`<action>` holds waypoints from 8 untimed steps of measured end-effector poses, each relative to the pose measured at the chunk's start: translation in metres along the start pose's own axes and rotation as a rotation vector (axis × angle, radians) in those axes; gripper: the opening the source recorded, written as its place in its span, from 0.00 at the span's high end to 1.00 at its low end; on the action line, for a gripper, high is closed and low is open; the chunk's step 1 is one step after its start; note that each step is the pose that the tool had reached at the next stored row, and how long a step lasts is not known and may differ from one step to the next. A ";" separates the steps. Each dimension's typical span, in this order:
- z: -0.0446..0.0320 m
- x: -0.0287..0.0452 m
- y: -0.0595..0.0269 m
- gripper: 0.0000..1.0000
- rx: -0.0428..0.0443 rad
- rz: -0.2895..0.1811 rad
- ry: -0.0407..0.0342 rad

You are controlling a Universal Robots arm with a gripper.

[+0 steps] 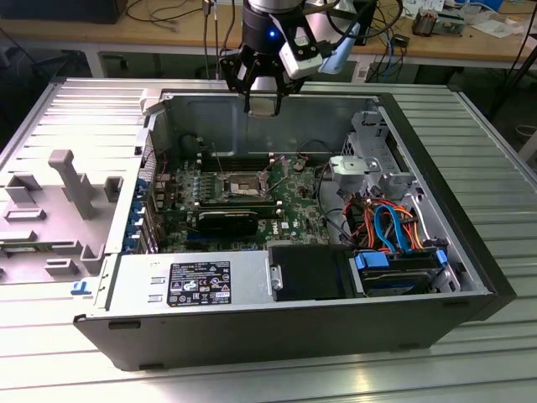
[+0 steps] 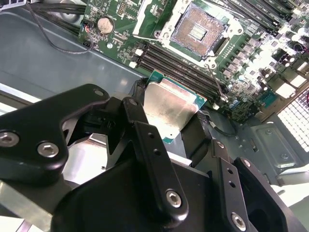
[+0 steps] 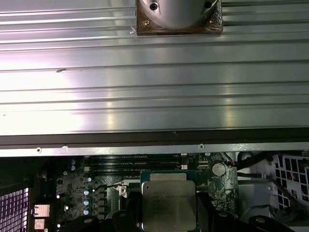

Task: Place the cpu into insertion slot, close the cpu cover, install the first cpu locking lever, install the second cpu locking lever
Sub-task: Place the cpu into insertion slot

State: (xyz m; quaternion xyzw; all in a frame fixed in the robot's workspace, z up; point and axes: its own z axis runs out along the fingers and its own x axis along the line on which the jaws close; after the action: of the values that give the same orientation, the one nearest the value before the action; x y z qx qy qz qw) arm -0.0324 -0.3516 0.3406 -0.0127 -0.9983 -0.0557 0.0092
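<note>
My gripper (image 1: 266, 105) hangs above the back wall of the open computer case, shut on the cpu. In both wrist views the cpu (image 2: 169, 108) (image 3: 168, 203), a flat silver-grey square on a green base, sits clamped between the black fingers (image 2: 145, 130). The insertion slot (image 1: 248, 184) (image 2: 199, 30) lies open on the green motherboard (image 1: 294, 206), below the gripper, its dark contact field bare. The cpu cover (image 2: 147, 17) appears swung up at one edge of the slot. A thin wire lever (image 2: 219, 89) lies beside the slot.
Long black memory slots (image 2: 178, 63) run between the held chip and the socket. A silver-grey power supply (image 1: 201, 281) with a black label fills the case's near side. Blue and orange cables (image 1: 390, 225) are at the exterior view's right. A grey parts holder (image 1: 59, 201) lies left.
</note>
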 end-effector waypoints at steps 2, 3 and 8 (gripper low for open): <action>0.0002 0.0001 -0.0002 0.46 -0.0001 0.000 0.0000; 0.0002 0.0001 -0.0003 0.46 -0.0001 0.000 0.0000; 0.0007 0.0001 -0.0005 0.46 0.0006 0.000 0.0000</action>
State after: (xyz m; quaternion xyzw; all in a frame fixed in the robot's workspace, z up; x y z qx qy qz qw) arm -0.0325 -0.3521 0.3398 -0.0126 -0.9983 -0.0554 0.0093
